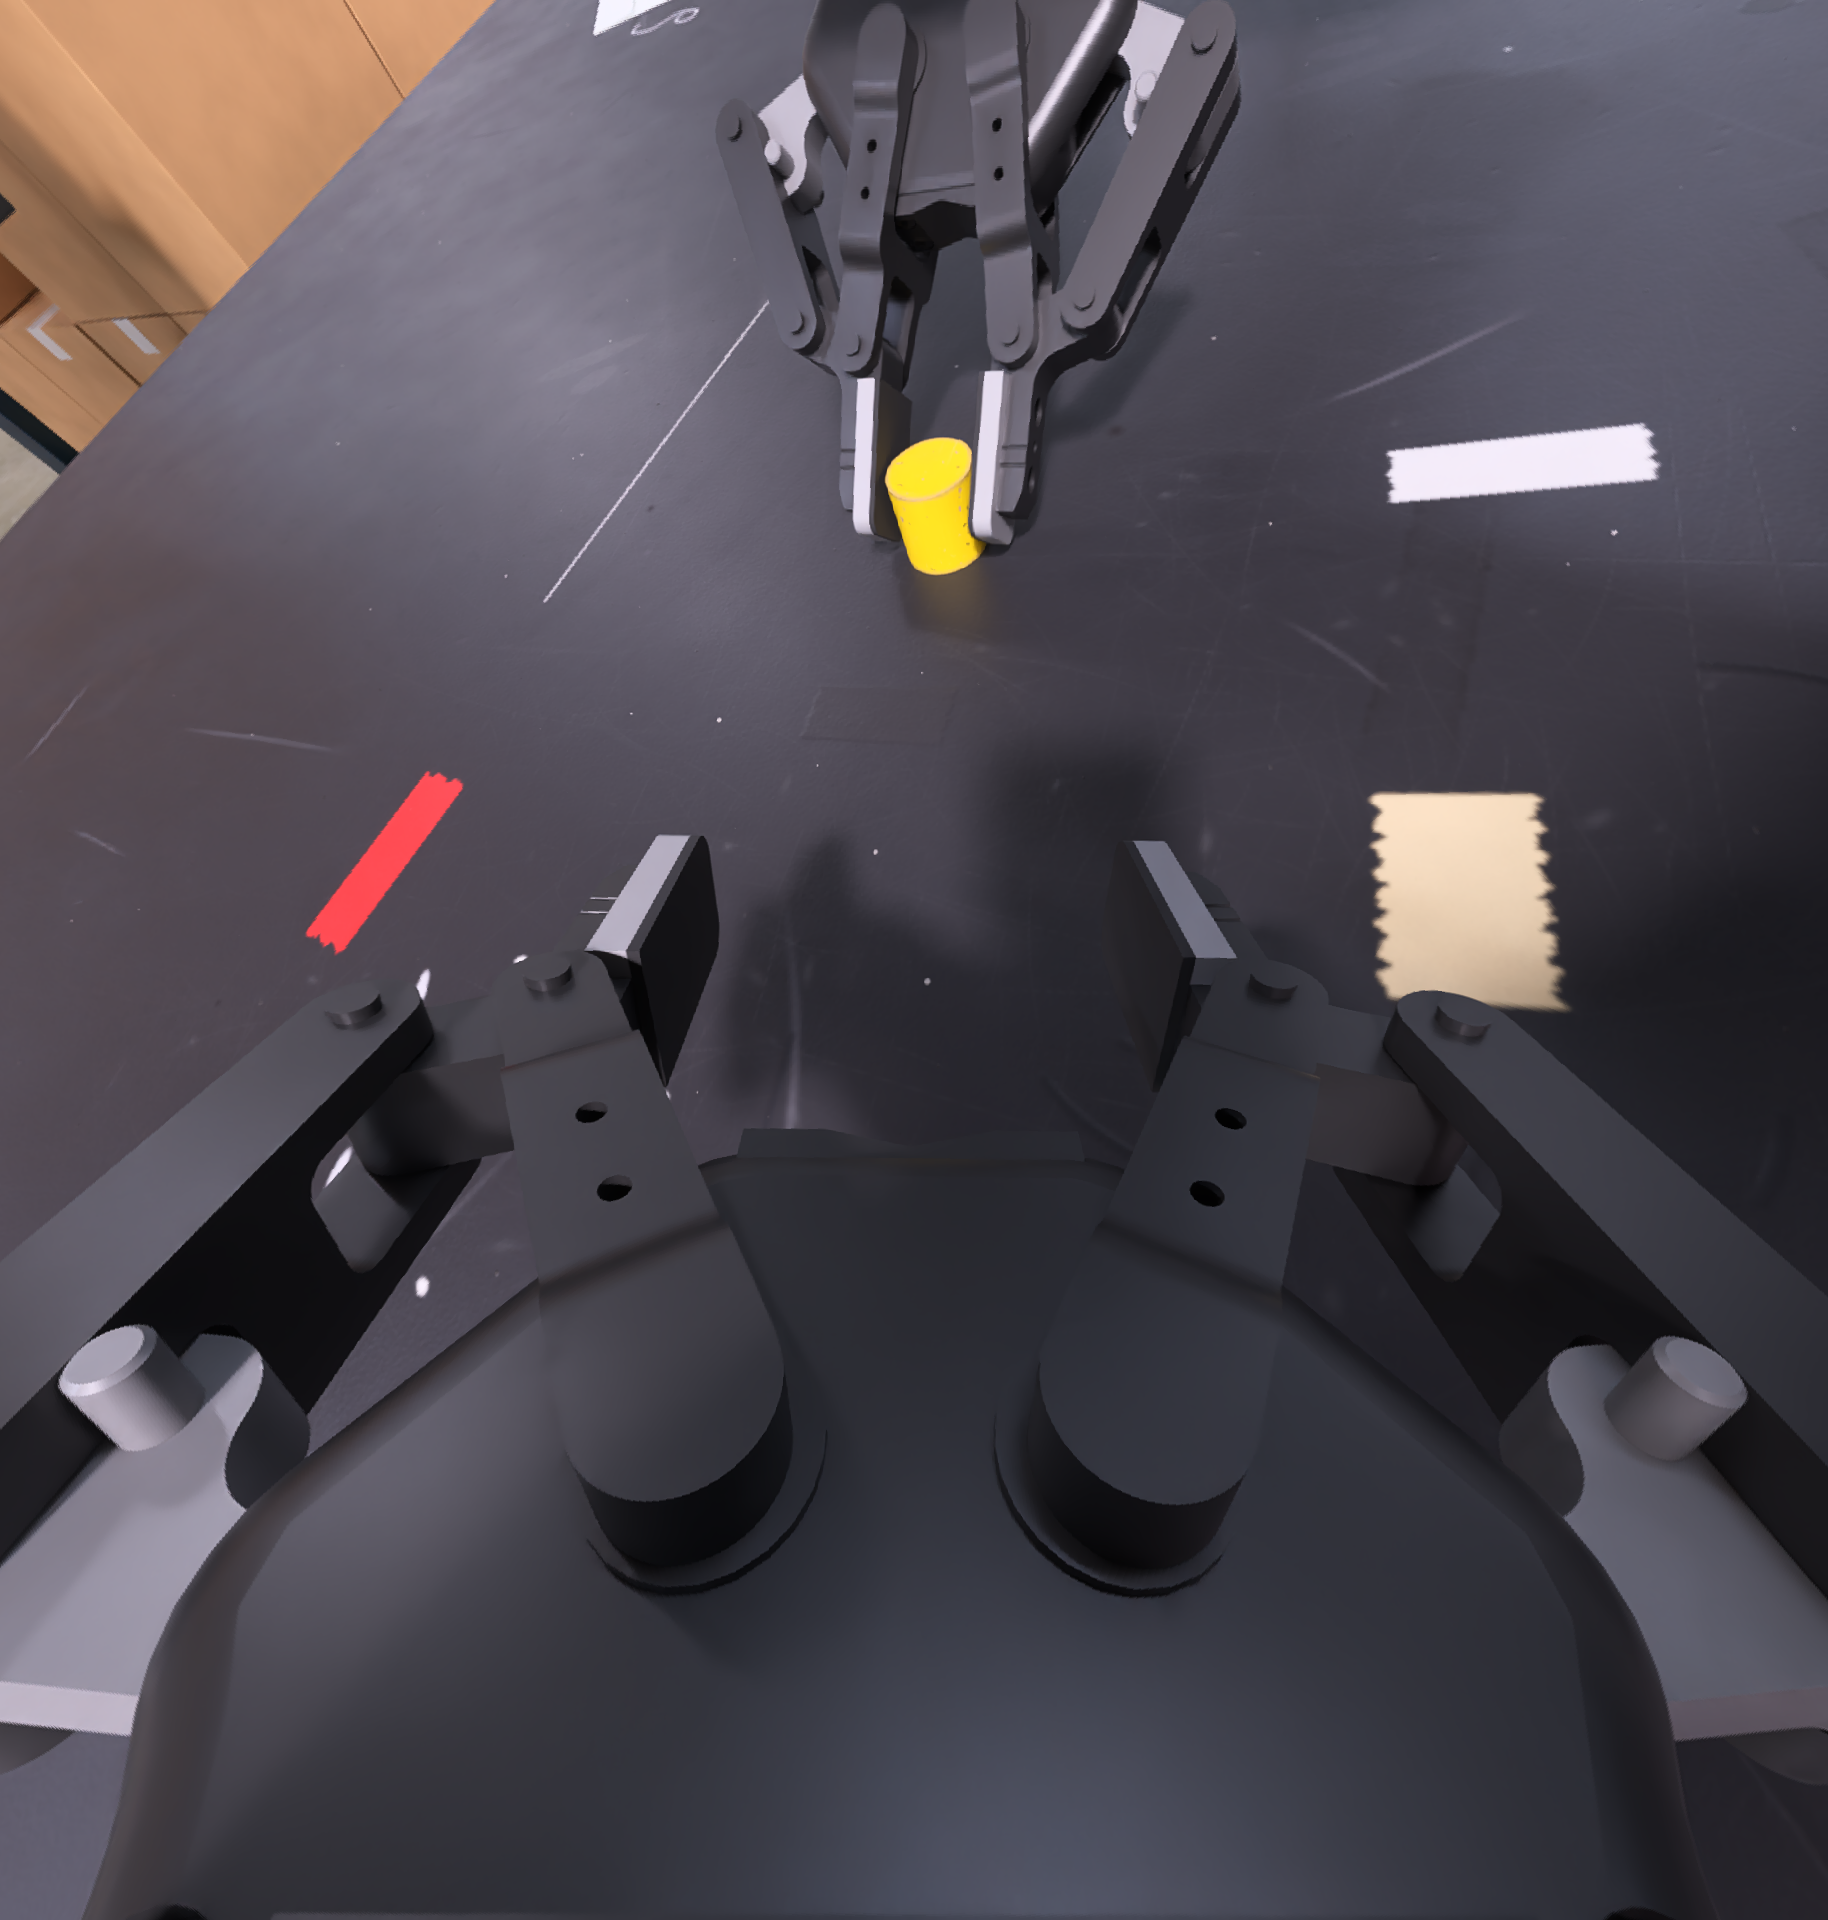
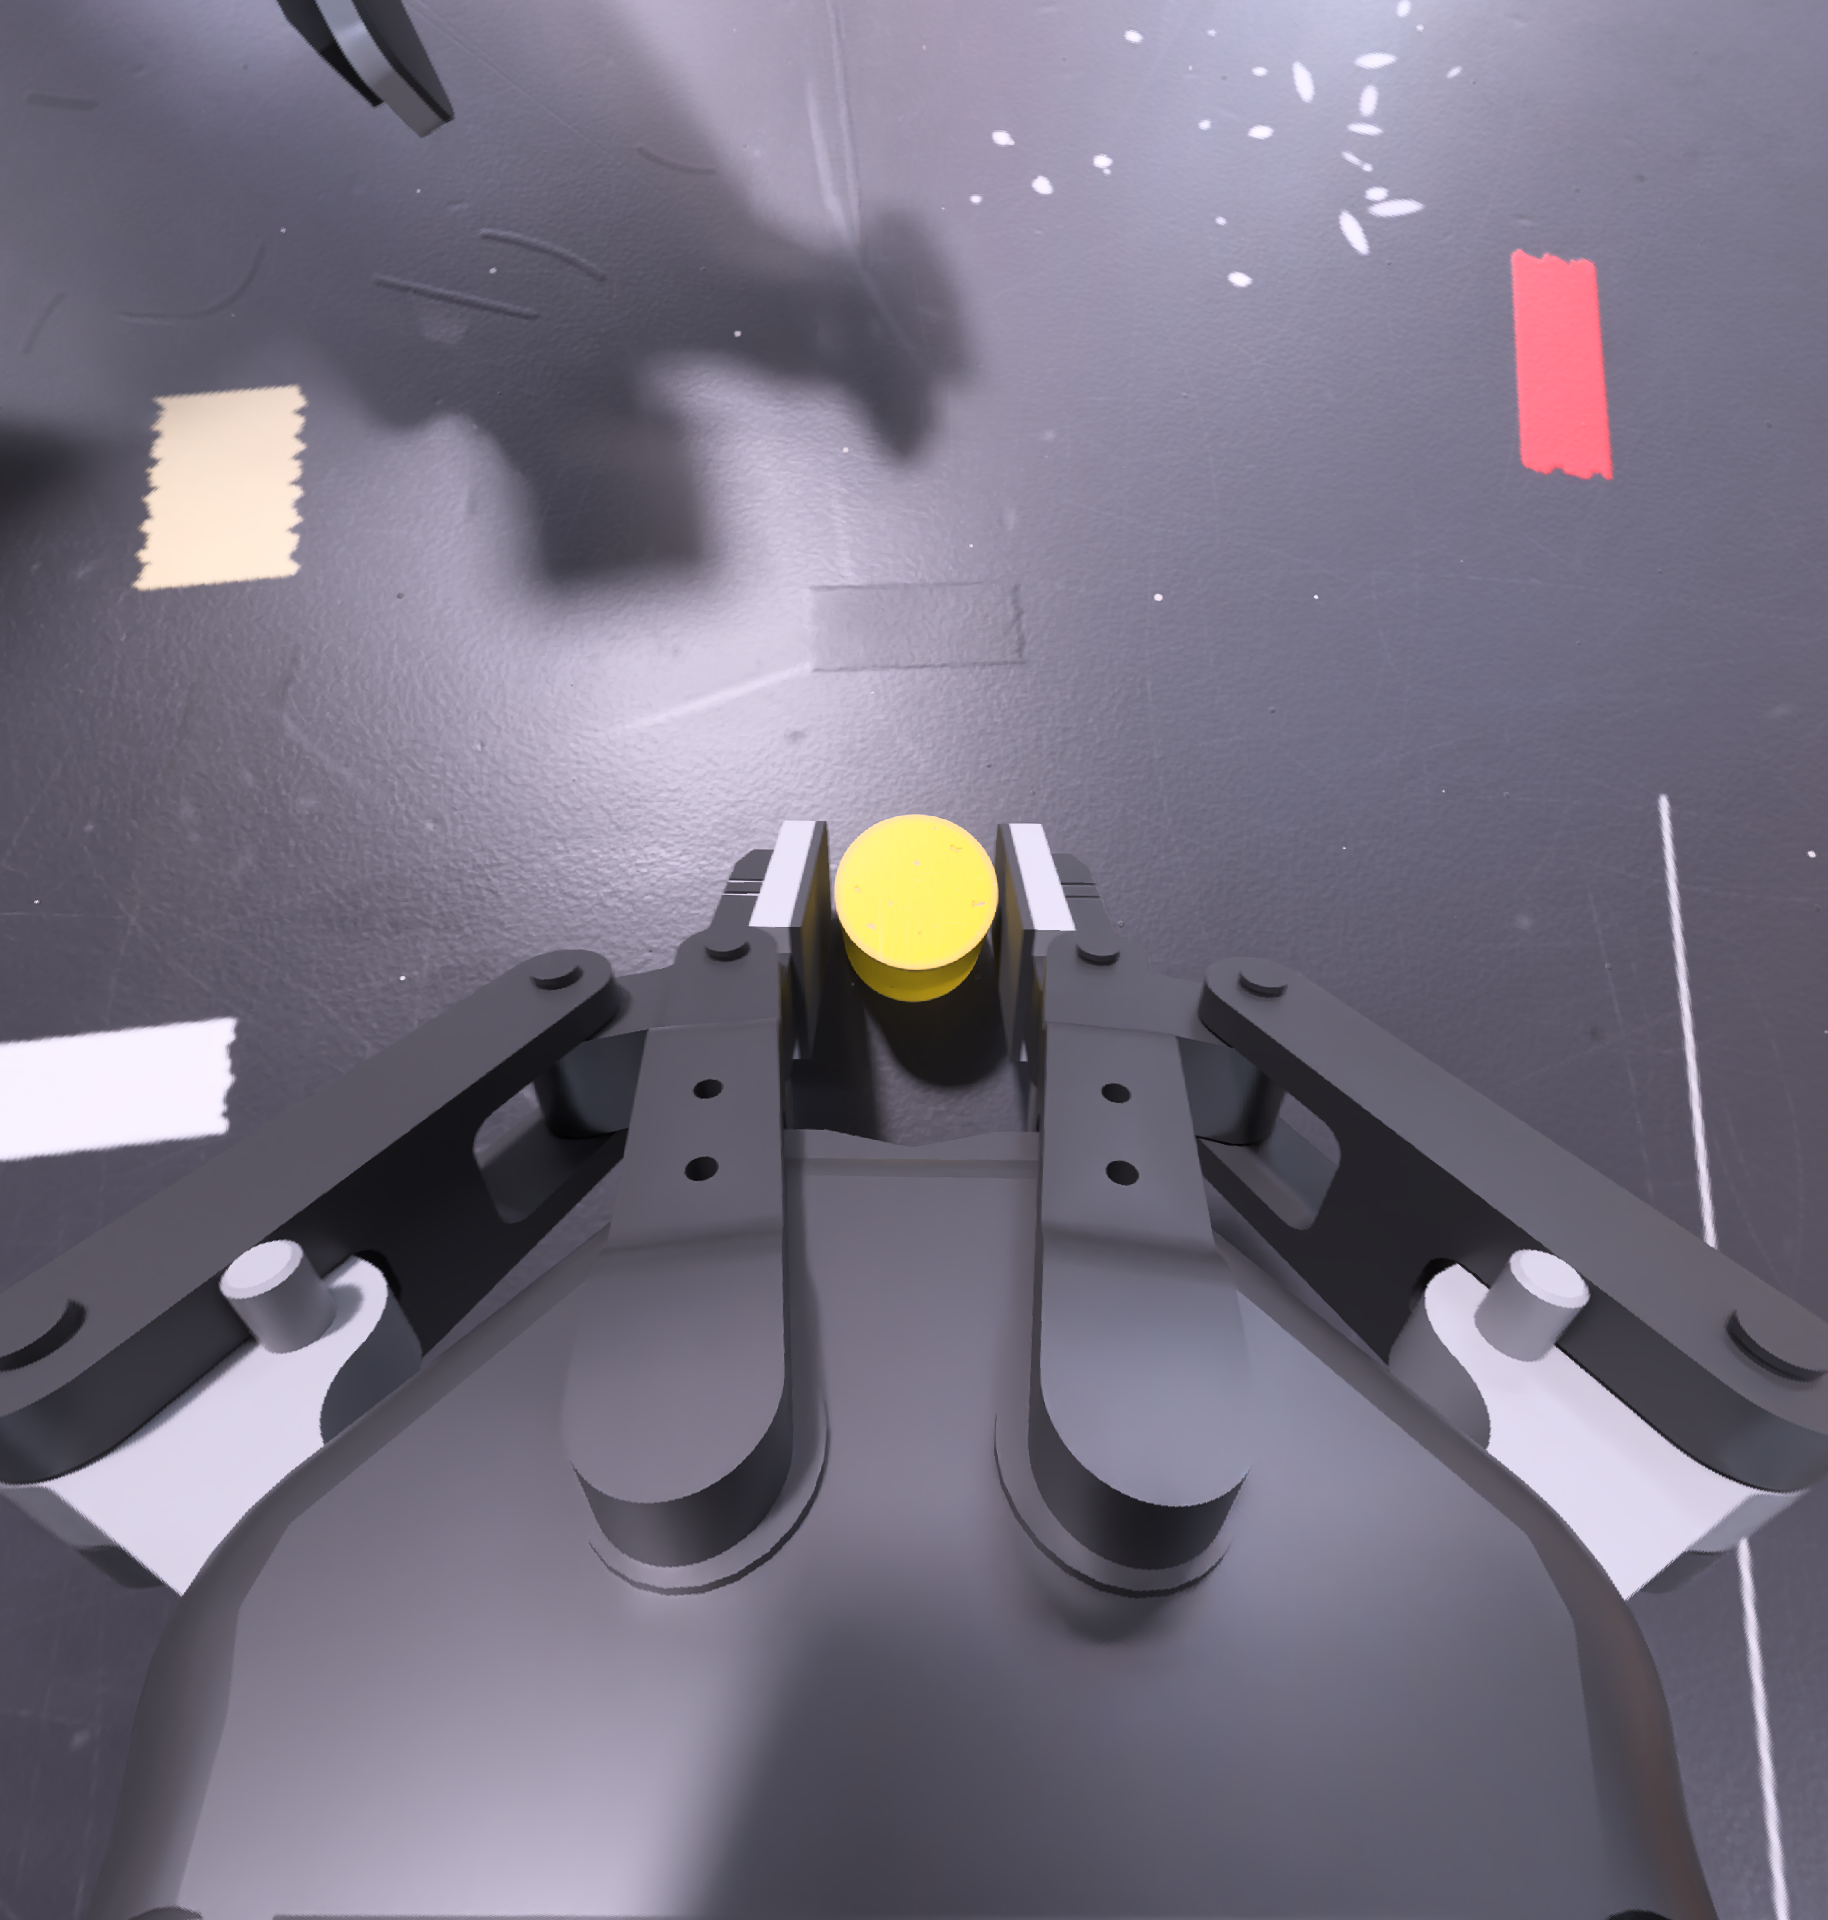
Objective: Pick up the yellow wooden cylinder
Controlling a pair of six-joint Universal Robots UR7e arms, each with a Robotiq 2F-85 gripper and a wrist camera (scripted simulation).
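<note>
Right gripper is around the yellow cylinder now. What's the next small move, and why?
Probably close the right gripper fully: its fingers flank the yellow cylinder with slim gaps, and the cylinder appears to stand on the table. Lift afterwards. The left gripper hangs open, well clear.

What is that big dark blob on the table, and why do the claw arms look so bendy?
Right wrist view: the blob is a soft, blurry shadow on the table, beyond the yellow cylinder. Left wrist view: a fainter shadow between the left claw fingers. Both views: the wide lens stretches things near the edges.
</note>
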